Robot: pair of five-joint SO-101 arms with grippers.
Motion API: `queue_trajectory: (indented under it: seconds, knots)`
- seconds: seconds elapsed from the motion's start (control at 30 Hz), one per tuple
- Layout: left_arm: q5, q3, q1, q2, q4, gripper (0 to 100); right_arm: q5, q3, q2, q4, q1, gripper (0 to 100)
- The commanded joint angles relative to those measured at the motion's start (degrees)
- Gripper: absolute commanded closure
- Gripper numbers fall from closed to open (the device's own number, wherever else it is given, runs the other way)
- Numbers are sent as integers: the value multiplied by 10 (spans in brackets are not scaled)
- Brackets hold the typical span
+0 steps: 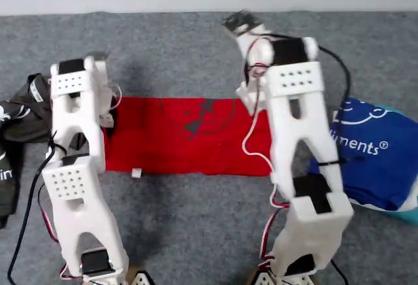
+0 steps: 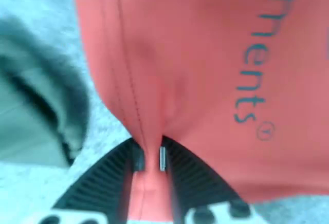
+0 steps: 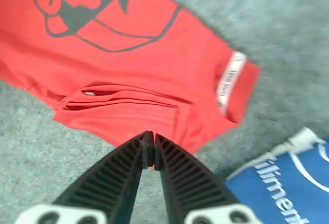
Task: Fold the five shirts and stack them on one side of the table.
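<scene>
Left gripper (image 2: 149, 160) pinches an end of the red shirt (image 1: 183, 134), right gripper shut and empty above the other. Early days, I reckon: blue shirt (image 1: 372, 154) beside the right one, dark shirt (image 1: 26, 112) beside the left, only the blue one stacked on a teal one.

- Red shirt (image 1: 176, 134): its left end lies hidden under the left arm (image 1: 73, 187), its right end under the right arm (image 1: 300, 121).
- Dark shirt (image 1: 19, 112): cut off by the left edge of the high view and partly behind the left arm. It is a blur in the left wrist view.
- Blue shirt (image 1: 385, 174): runs off the right edge. Its near left part sits behind the right arm, and its print is cut short.
- Left gripper (image 2: 149, 157): the pinched red fold vanishes between its closed jaws, and the red shirt's lettering there is blurred.
</scene>
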Motion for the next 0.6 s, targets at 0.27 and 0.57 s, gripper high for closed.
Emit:
queue_trajectory:
  seconds: [0.27, 0.57]
  knots:
    - [9, 99, 153, -244, 15, 996, 37, -29, -135, 24, 195, 986]
    - [58, 98, 336, -222, -14, 996, 47, -13, -175, 24, 287, 987]
